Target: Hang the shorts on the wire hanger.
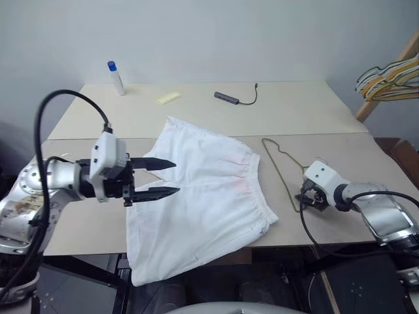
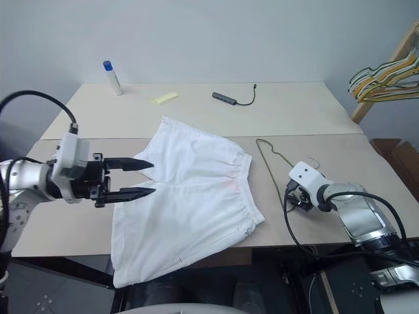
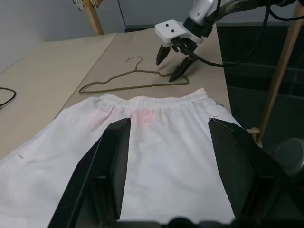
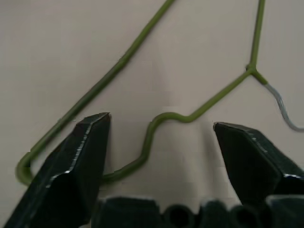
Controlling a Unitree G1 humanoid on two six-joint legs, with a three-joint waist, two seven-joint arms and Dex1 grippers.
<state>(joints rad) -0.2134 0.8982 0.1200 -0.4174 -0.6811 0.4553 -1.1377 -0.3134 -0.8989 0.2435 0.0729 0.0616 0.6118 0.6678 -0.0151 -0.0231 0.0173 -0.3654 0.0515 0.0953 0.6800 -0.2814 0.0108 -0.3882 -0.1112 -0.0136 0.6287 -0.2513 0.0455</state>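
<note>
The white shorts [image 1: 209, 196] lie spread flat on the table, waistband towards the right, one leg hanging over the front edge. My left gripper [image 1: 175, 176] hovers open over their left side, pointing right, with nothing between its fingers [image 3: 111, 161]. The wire hanger [image 3: 137, 86] lies flat on the table just right of the waistband, apart from the cloth. My right gripper [image 3: 166, 70] stands open over the hanger's near end. In the right wrist view a bent stretch of the hanger [image 4: 156, 119] lies between the open fingertips [image 4: 95, 133], ungripped.
At the back of the table stand a blue-capped white bottle [image 1: 116, 77], a yellow note [image 1: 168, 97] and a dark adapter with its cable [image 1: 226, 97]. A bunch of yellow and white hangers [image 1: 389, 77] hangs from a wooden rack at the far right.
</note>
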